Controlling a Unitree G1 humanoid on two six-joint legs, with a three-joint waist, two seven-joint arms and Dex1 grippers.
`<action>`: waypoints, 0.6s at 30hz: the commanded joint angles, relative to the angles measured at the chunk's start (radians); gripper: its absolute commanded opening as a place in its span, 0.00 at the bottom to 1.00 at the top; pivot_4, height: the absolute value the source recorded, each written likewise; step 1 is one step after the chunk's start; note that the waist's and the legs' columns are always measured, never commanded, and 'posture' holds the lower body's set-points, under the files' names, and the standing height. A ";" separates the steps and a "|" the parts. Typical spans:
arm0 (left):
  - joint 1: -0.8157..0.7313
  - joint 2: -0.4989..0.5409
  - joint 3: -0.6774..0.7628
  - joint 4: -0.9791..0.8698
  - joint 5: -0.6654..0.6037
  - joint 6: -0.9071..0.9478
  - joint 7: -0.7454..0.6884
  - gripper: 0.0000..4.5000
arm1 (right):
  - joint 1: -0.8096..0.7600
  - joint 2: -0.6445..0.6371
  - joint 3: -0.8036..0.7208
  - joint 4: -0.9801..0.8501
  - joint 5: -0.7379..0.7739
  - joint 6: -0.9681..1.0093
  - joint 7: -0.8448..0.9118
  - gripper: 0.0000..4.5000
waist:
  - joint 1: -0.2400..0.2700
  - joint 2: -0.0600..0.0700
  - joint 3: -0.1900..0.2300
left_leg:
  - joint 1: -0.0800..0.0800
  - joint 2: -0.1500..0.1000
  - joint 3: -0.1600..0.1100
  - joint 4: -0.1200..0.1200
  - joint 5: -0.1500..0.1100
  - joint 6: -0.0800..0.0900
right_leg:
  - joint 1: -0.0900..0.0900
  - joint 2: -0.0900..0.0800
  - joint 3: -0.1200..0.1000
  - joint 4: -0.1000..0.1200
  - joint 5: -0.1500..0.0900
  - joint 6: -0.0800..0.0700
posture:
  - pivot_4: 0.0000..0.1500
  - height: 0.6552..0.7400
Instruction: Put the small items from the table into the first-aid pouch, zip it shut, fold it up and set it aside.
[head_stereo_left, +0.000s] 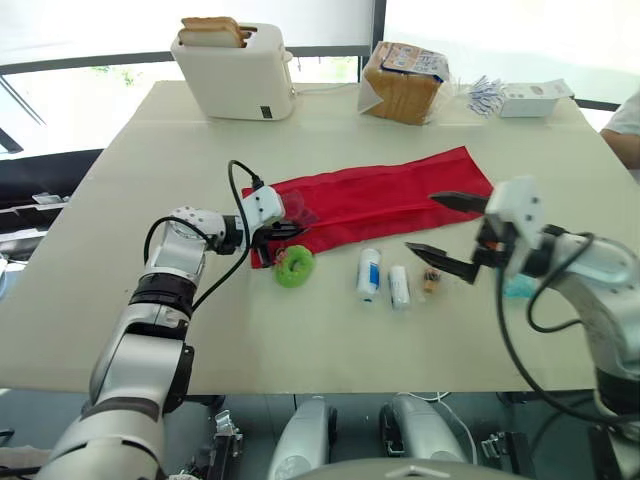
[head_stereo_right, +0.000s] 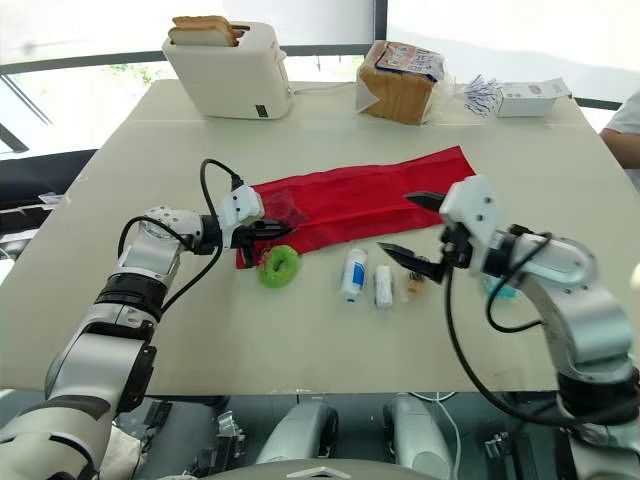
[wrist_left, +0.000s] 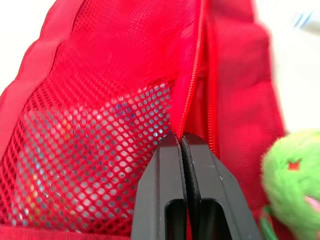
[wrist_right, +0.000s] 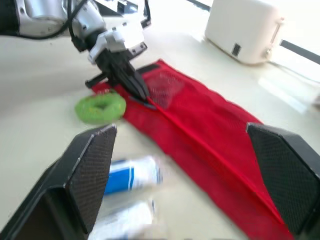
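A long red first-aid pouch (head_stereo_left: 390, 200) lies unfolded across the table's middle. My left gripper (head_stereo_left: 292, 230) is shut on the pouch's mesh edge (wrist_left: 187, 115) at its left end, beside the zipper line. A green fuzzy ring (head_stereo_left: 295, 266) lies just in front of that end. A white bottle with a blue label (head_stereo_left: 369, 273), a smaller white tube (head_stereo_left: 399, 286) and a tiny brown item (head_stereo_left: 431, 280) lie in a row in front of the pouch. My right gripper (head_stereo_left: 447, 233) hovers open above the tiny item, nothing between its fingers.
A white toaster (head_stereo_left: 238, 72) with bread slices stands at the back left. A bagged bread loaf (head_stereo_left: 403, 83) and a small white box (head_stereo_left: 533, 98) with packets sit at the back right. A person's sleeve (head_stereo_left: 626, 125) shows at the right edge. A teal item (head_stereo_left: 518, 288) lies under my right arm.
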 joint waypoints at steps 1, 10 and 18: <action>-0.034 0.014 0.040 0.061 -0.035 -0.005 -0.046 0.00 | 0.128 -0.068 -0.291 -0.145 0.159 0.041 0.030 0.98 | 0.003 0.000 0.000 | 0.000 0.000 0.000 0.000 0.000 0.000 | 0.000 0.000 0.000 0.000 0.000 0.000 | 1.00 1.00; -0.059 0.025 0.109 -0.059 -0.188 0.253 -0.248 0.81 | 0.450 -0.137 -0.758 -0.265 0.472 0.096 -0.004 1.00 | -0.002 0.000 0.000 | 0.003 0.001 0.002 0.001 -0.001 0.003 | 0.005 0.000 -0.001 0.000 0.000 0.000 | 1.00 1.00; -0.090 -0.094 0.024 -0.182 -0.096 0.308 -0.099 0.99 | 0.561 -0.166 -0.833 -0.300 0.603 0.053 -0.088 1.00 | 0.006 -0.001 0.000 | 0.015 0.001 0.001 0.000 -0.003 0.006 | 0.019 0.000 -0.002 -0.004 -0.001 0.002 | 1.00 1.00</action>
